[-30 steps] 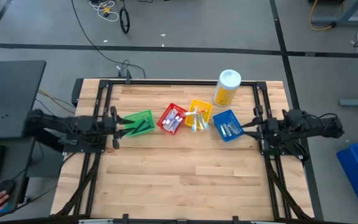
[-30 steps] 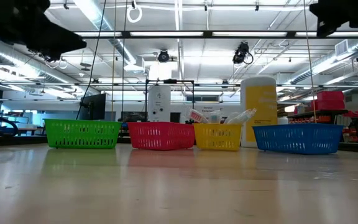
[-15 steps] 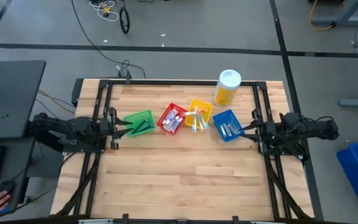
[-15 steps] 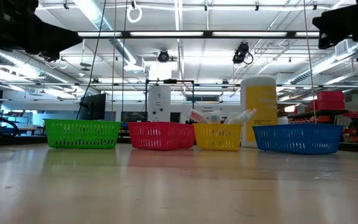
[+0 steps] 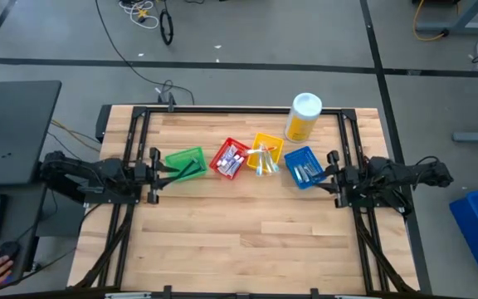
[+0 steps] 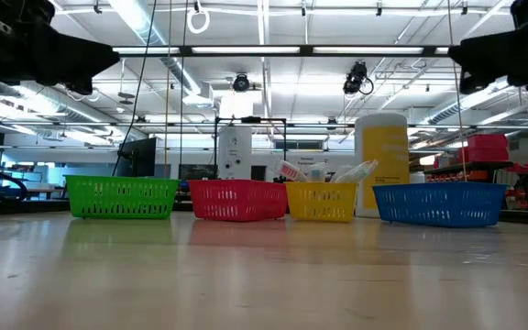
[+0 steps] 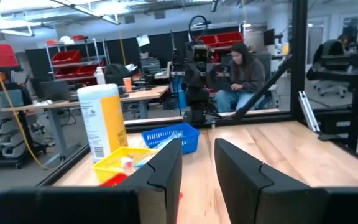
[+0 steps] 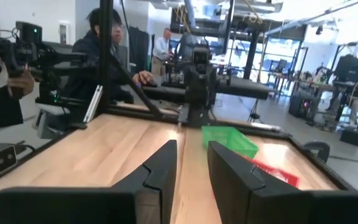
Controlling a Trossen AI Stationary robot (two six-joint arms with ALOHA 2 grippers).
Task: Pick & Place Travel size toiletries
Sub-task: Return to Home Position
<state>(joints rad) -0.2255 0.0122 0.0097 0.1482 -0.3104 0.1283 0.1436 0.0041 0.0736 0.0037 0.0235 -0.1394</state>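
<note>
Green bin [image 6: 122,198], red bin [image 6: 236,201], yellow bin [image 6: 321,203], blue bin [image 6: 438,204]

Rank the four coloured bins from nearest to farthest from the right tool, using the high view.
1. Blue bin, beside the right tool.
2. Yellow bin, next along.
3. Red bin, past yellow.
4. Green bin, by the left tool.

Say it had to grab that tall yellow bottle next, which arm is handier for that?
Probably the right. The yellow bottle stands just beyond the blue bin, which lies beside the right gripper. The left gripper waits by the green bin, at the row's other end.
</note>
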